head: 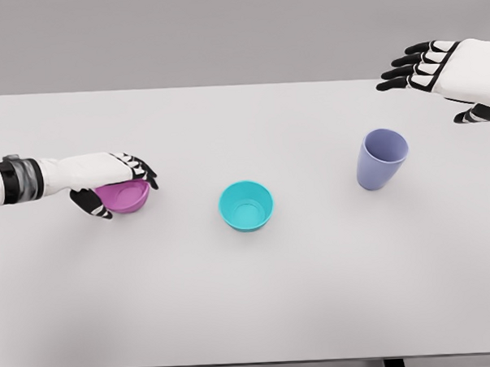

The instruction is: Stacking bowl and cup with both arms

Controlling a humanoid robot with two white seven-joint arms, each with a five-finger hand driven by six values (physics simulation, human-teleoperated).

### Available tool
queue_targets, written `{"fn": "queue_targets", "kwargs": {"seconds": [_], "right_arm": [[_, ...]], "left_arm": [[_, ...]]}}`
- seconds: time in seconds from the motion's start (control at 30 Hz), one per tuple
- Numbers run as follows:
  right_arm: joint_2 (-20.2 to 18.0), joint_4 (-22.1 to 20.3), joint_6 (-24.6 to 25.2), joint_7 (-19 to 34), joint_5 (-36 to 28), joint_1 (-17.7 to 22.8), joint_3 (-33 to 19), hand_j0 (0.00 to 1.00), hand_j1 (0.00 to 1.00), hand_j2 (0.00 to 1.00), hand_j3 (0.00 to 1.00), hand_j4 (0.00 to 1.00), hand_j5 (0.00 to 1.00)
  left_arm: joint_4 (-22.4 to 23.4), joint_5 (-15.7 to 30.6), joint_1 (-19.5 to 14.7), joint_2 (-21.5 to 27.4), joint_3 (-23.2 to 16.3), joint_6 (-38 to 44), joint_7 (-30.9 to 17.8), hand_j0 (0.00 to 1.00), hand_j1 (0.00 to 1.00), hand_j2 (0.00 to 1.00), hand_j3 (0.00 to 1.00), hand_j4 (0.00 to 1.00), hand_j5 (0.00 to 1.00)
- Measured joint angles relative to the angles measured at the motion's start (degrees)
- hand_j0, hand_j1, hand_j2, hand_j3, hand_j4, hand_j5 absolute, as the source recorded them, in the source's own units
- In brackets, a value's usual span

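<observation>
Over at the left middle of the frame, the left hand (115,183) comes in from the left edge and sits right on top of a purple bowl (125,197), fingers curled over its rim and the thumb tucked down on the near side, so it's gripping that bowl. The bowl looks a bit tilted under the hand, though I can't really tell if it's off the white table (250,297) or still touching it. Dead center of the picture there's a teal bowl (246,205), upright and open side up, sitting by itself, well apart from the purple one. Off to the right of center stands a lavender cup (380,158), upright, mouth up, nothing touching it either. Up in the upper right corner the right hand (435,73) hangs over the far edge of the table, fingers stretched out and loosely spread, pointing toward the left of the frame, thumb hanging lower, holding nothing. It's above and to the right of the cup, clearly apart from it. Nothing is stacked on anything yet.
</observation>
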Motion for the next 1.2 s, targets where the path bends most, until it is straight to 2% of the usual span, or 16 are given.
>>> {"fn": "queue_targets", "kwargs": {"seconds": [0.37, 0.7, 0.93, 1.2], "right_arm": [[-0.04, 0.0, 0.0, 0.0, 0.0, 0.0, 0.0, 1.0, 1.0, 1.0, 1.0, 1.0, 1.0], [-0.04, 0.0, 0.0, 0.0, 0.0, 0.0, 0.0, 1.0, 1.0, 1.0, 1.0, 1.0, 1.0], [-0.05, 0.0, 0.0, 0.0, 0.0, 0.0, 0.01, 1.0, 1.0, 1.0, 1.0, 1.0, 1.0], [-0.05, 0.0, 0.0, 0.0, 0.0, 0.0, 0.0, 1.0, 1.0, 1.0, 1.0, 1.0, 1.0]], "left_arm": [[-7.68, 0.14, -1.58, 1.53, 0.39, 0.0, -0.01, 0.73, 0.73, 0.73, 0.73, 0.73, 0.73], [-12.06, 0.14, -2.55, 1.69, 0.23, -0.21, 0.06, 0.73, 0.73, 0.73, 0.73, 0.73, 0.73], [-13.15, -0.1, -3.08, 0.14, -0.31, -0.25, 0.11, 0.73, 0.73, 0.73, 0.73, 0.73, 0.73], [-13.26, -0.33, -5.27, -2.89, -2.51, -0.17, 0.12, 0.74, 0.74, 0.74, 0.74, 0.74, 0.74]]}}
